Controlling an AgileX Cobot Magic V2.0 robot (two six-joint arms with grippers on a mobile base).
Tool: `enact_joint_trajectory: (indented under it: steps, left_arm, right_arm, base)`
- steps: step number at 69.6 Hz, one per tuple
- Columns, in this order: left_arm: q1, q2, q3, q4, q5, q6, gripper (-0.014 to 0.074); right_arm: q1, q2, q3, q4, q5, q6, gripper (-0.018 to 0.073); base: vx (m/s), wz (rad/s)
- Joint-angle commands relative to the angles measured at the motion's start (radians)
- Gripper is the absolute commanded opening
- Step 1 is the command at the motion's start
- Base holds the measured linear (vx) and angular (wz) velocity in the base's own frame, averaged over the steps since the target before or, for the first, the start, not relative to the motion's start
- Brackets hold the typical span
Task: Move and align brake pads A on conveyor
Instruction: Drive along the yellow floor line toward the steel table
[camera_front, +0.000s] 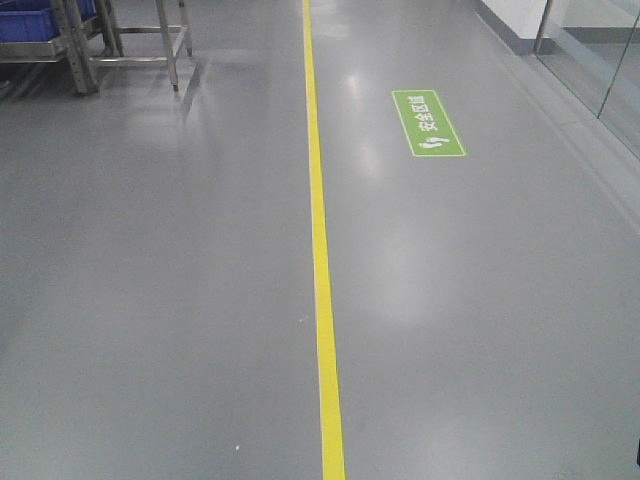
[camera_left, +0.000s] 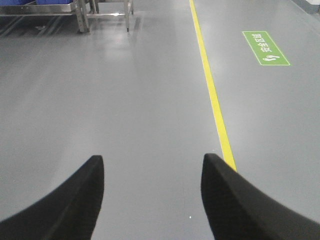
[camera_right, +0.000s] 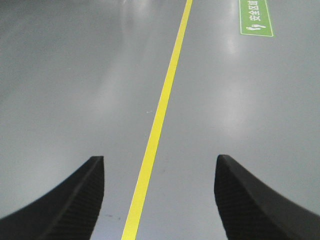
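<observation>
No brake pads and no conveyor are in any view. My left gripper (camera_left: 152, 162) is open and empty, its black fingers wide apart above the bare grey floor. My right gripper (camera_right: 159, 162) is open and empty too, its fingers straddling the yellow floor line (camera_right: 159, 112) from above. Neither gripper shows in the front view.
A yellow line (camera_front: 322, 250) runs straight ahead along the grey floor. A green floor sign (camera_front: 427, 122) lies to its right. A steel table frame (camera_front: 150, 40) and a rack with blue bins (camera_front: 30, 25) stand at the far left. A glass wall (camera_front: 600, 60) is at the far right.
</observation>
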Motion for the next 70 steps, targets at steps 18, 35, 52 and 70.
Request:
enact_joint_trajectory:
  steps: [18,35,52,70]
  left_arm:
    - [-0.004,0.016,-0.017,-0.002,-0.076,-0.003,0.0423]
    - [-0.004,0.016,-0.017,-0.002,-0.076,-0.003,0.0423]
    - [-0.004,0.016,-0.017,-0.002,-0.076,-0.003,0.0423]
    - [-0.004,0.016,-0.017,-0.002,-0.076,-0.003,0.0423]
  right_arm:
    - [-0.007,0.01,-0.027,-0.006,-0.066,0.0,0.0449]
    - [-0.007,0.01,-0.027,-0.006,-0.067,0.0,0.0449]
    - [-0.007,0.01,-0.027,-0.006,-0.066,0.0,0.0449]
    - [-0.007,0.01,-0.027,-0.006,-0.066,0.0,0.0449]
  base:
    - [0.36,-0.08]
    - [0.49,0.04]
    - [0.54,0.08]
    - [0.56,0.05]
